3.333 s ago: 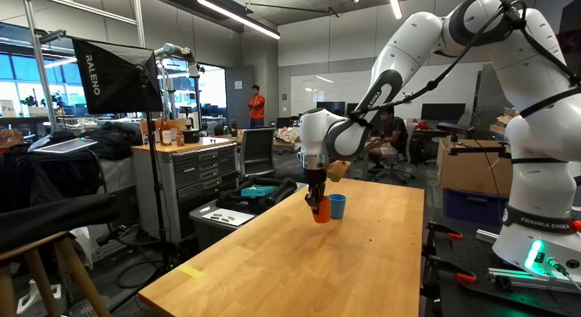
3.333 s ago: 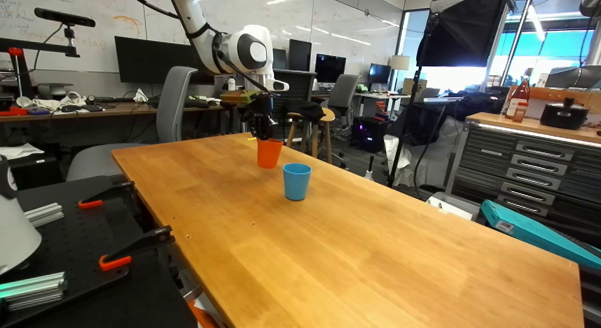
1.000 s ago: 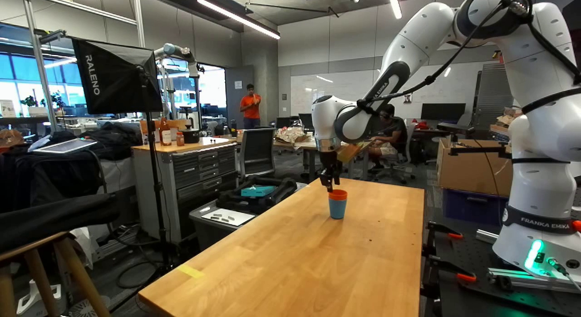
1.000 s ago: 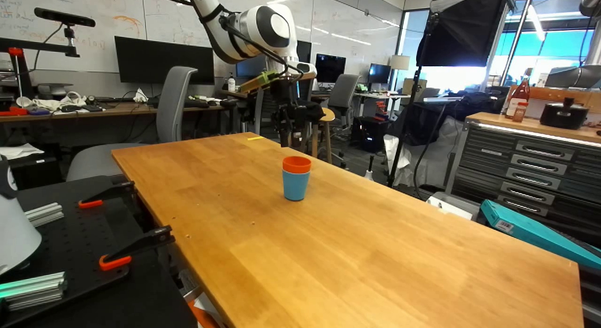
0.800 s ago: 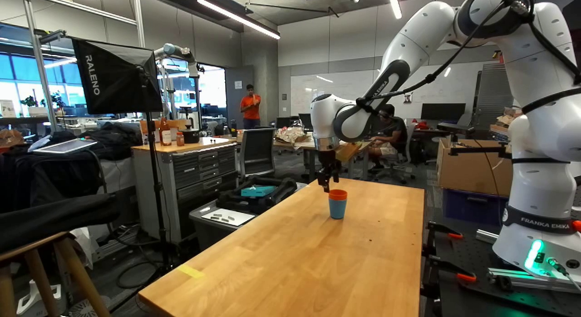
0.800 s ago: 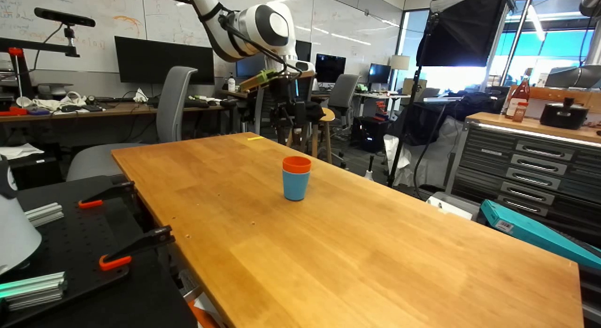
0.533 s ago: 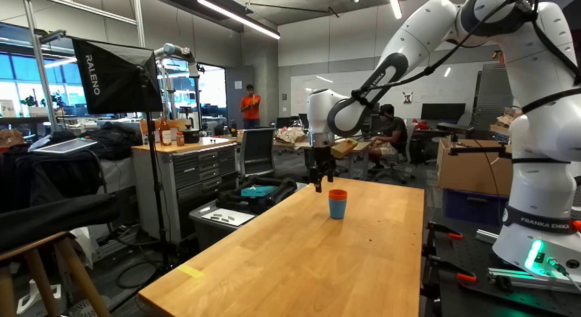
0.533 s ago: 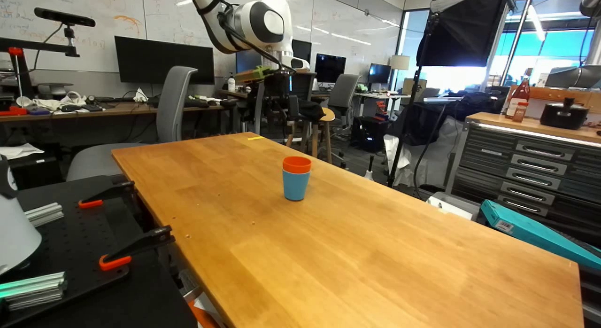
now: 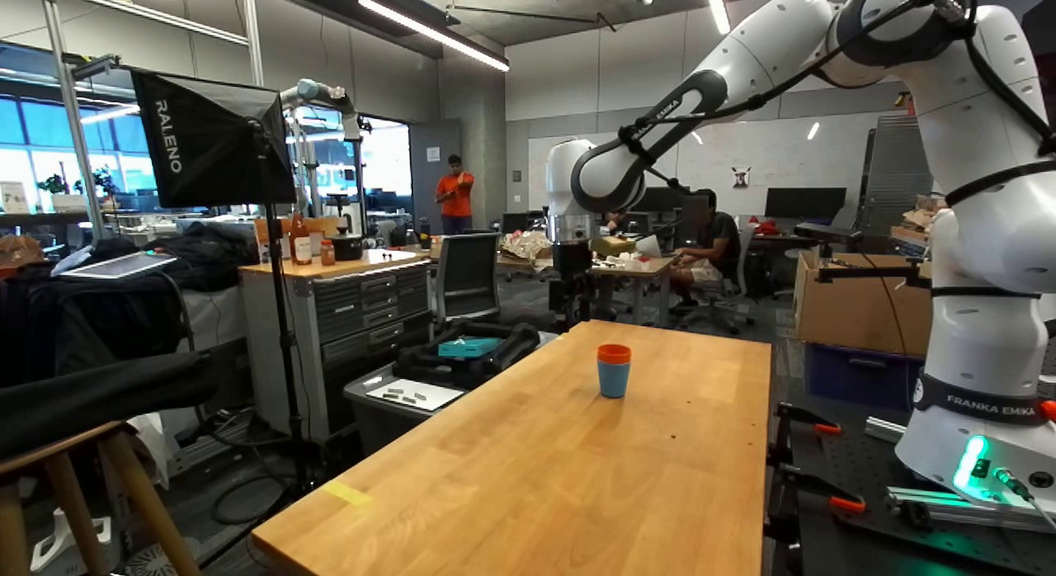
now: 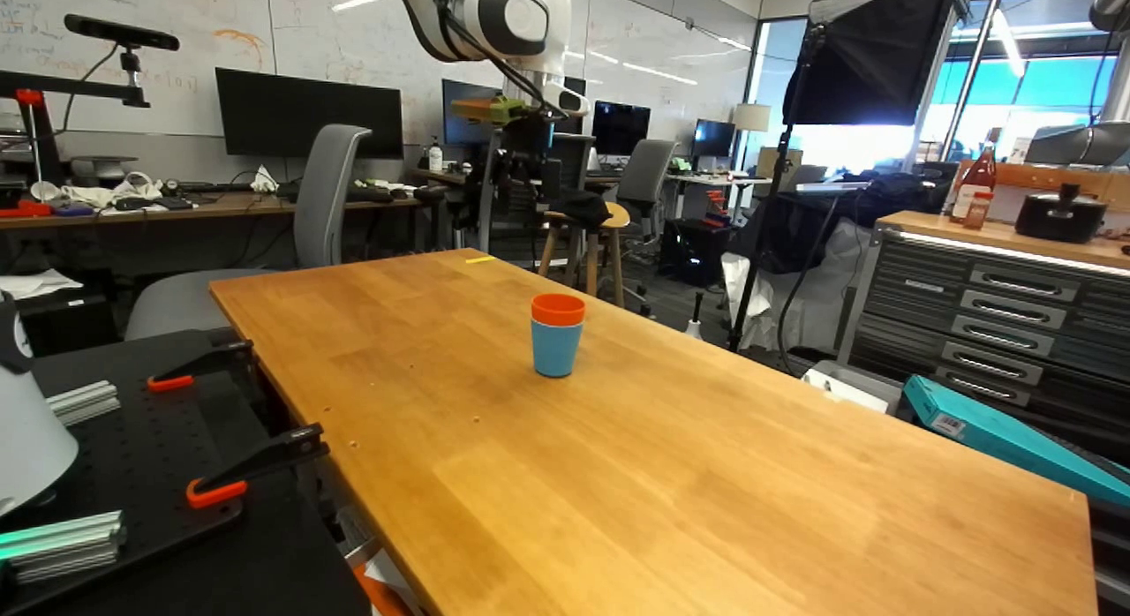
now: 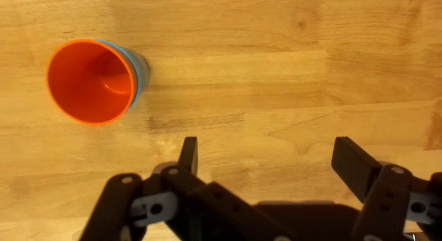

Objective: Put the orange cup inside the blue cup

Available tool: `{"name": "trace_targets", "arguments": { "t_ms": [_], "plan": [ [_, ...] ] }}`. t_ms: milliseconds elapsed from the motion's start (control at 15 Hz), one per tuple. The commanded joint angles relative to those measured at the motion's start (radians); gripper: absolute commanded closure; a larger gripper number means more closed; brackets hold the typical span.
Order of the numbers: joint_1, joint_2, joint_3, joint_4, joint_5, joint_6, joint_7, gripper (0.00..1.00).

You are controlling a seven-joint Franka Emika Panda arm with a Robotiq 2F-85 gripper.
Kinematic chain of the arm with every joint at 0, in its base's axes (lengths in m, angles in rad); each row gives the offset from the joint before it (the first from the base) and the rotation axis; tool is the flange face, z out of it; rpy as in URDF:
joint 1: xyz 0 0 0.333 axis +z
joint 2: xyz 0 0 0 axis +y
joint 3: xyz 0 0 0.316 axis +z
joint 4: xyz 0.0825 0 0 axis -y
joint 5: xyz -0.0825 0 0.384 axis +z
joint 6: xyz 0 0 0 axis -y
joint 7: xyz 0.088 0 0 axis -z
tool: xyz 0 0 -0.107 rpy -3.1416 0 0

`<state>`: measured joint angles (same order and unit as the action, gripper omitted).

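The orange cup (image 9: 614, 352) sits upright inside the blue cup (image 9: 613, 380), its rim standing above the blue one. Both show in an exterior view as an orange band (image 10: 558, 310) over the blue wall (image 10: 555, 349). From above, in the wrist view, I look into the orange cup (image 11: 90, 83), with a sliver of the blue cup (image 11: 142, 70) along its right side. My gripper (image 11: 265, 139) is spread wide, nothing between its fingers, only table beneath. It hovers above the table, apart from the cups, which lie up and left of it in the wrist view.
The wooden table (image 9: 577, 469) carries the nested cups. Black clamps with orange tips (image 10: 216, 492) sit beside it on the robot's side. A grey bin (image 9: 404, 394) and a black chair (image 9: 468, 276) stand beyond the far edge. A softbox light (image 9: 214, 139) rises behind.
Earlier the gripper held the orange cup beside the blue one; the orange cup now rests within it, released. Over the last second the gripper has spread wider, risen and drawn away from the cups.
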<state>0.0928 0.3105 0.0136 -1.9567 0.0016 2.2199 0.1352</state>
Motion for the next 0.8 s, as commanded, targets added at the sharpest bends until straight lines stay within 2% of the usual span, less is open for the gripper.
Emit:
{"name": "trace_targets", "arguments": {
  "t_ms": [0,400,467,733],
  "plan": [
    [-0.021,0.012,0.002,0.087,0.0,-0.072,-0.024,0.0],
    [-0.034,0.013,-0.028,0.141,-0.047,-0.108,0.009,0.0],
    [-0.034,0.001,-0.017,0.099,-0.026,-0.068,-0.001,0.0],
    [-0.039,0.002,-0.023,0.107,-0.035,-0.077,0.0,0.0]
  ]
}}
